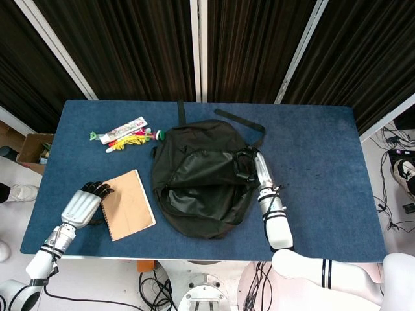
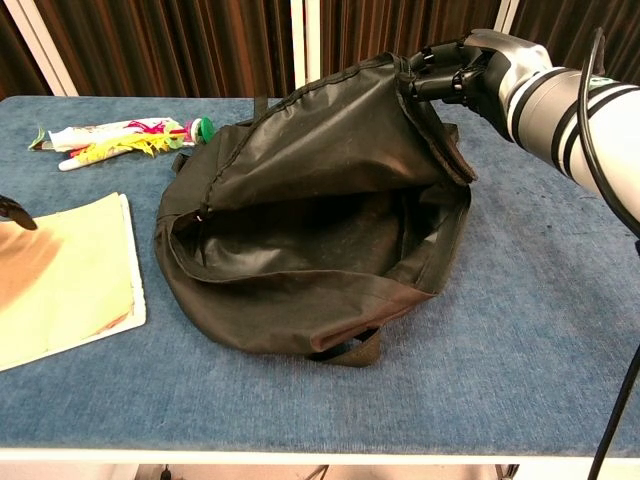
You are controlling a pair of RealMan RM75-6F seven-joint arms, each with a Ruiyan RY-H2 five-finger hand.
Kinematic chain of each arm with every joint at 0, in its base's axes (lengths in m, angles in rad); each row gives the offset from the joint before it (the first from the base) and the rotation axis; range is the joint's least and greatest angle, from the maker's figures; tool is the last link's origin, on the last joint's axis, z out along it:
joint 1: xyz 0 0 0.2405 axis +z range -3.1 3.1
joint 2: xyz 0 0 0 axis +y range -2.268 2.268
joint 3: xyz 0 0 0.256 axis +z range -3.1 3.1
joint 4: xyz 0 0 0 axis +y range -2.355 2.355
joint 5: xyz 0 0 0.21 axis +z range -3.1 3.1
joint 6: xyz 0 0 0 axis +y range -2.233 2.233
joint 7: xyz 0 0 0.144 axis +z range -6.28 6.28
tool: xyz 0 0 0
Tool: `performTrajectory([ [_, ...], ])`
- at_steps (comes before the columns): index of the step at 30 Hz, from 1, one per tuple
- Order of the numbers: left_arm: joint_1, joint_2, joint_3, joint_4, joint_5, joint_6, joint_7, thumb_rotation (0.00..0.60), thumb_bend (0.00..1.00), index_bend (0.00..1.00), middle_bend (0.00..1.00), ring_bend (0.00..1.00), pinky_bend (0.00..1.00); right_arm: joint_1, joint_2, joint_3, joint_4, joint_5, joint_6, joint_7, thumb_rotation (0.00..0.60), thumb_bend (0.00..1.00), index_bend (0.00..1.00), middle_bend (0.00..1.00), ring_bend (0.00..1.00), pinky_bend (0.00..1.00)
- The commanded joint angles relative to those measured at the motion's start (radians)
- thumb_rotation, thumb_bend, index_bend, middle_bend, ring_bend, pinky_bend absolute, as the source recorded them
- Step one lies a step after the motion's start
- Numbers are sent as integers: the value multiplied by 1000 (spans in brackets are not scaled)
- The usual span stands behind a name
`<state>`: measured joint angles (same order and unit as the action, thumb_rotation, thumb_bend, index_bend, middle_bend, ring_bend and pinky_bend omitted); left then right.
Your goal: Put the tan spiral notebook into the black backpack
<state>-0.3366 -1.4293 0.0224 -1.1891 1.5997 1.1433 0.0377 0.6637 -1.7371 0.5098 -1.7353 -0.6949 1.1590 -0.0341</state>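
The tan spiral notebook (image 1: 128, 204) (image 2: 62, 280) lies flat on the blue table (image 1: 318, 168), left of the black backpack (image 1: 198, 178) (image 2: 320, 210). The backpack lies on its side with its mouth gaping toward the table's front. My right hand (image 1: 247, 162) (image 2: 468, 70) grips the upper rim of the opening and holds it raised. My left hand (image 1: 84, 205) sits at the notebook's left edge, with its dark fingertips (image 1: 101, 188) resting on the upper left corner of the cover. In the chest view only a fingertip (image 2: 12, 210) of that hand shows at the left border.
A tube and several colourful small items (image 1: 124, 133) (image 2: 115, 135) lie at the back left of the table. A backpack strap (image 1: 241, 121) trails toward the back. A cardboard box (image 1: 35, 148) stands on the floor beyond the table's left edge.
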Motion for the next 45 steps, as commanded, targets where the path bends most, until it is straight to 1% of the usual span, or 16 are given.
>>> performTrajectory([
  [1,-16,-17,4,19,0,-18,-6,600,18,217,178,145,190,0,1,0,-1,1,0,3,600,504,552,465,247,44],
  [4,-28,-29,7,36,0,-27,-2,600,18,217,178,146,189,-1,3,1,-1,1,1,8,600,507,552,465,247,44],
  [7,-34,-55,3,59,6,-6,-47,600,17,217,178,146,189,-1,2,1,2,3,1,11,600,507,552,465,247,44],
  [11,-35,-125,-4,144,35,71,-185,600,17,232,178,145,190,0,0,-1,4,4,1,14,600,508,552,465,247,44],
  [14,-33,-200,-4,268,61,144,-312,600,27,259,182,146,192,1,-1,-2,4,3,3,15,600,513,552,464,247,44],
  [17,-25,-278,-4,405,68,197,-412,600,85,268,190,146,193,1,0,-2,3,1,7,15,600,521,553,465,247,44],
  [20,-18,-345,4,536,73,232,-482,600,194,269,209,152,193,2,-1,-1,3,1,10,15,600,523,555,465,247,44],
  [24,-11,-408,6,644,73,273,-541,600,274,269,223,155,193,5,-3,-1,3,2,10,14,600,524,555,465,247,44],
  [27,-10,-442,7,696,71,294,-587,600,320,268,226,155,193,7,-6,-2,4,3,10,13,600,524,555,465,247,45],
  [34,-27,-484,28,766,99,360,-600,600,341,270,230,156,192,9,-6,1,6,8,9,15,600,526,555,465,247,42],
  [36,-33,-494,28,778,103,390,-594,600,345,290,253,172,194,7,-3,3,5,9,11,18,600,526,555,465,247,42],
  [39,-40,-503,31,798,106,402,-579,600,344,344,307,206,202,5,1,5,4,9,11,21,600,527,555,464,247,42],
  [45,-43,-524,21,831,92,432,-561,600,309,426,404,292,229,3,6,5,1,12,9,22,600,526,555,465,247,36],
])
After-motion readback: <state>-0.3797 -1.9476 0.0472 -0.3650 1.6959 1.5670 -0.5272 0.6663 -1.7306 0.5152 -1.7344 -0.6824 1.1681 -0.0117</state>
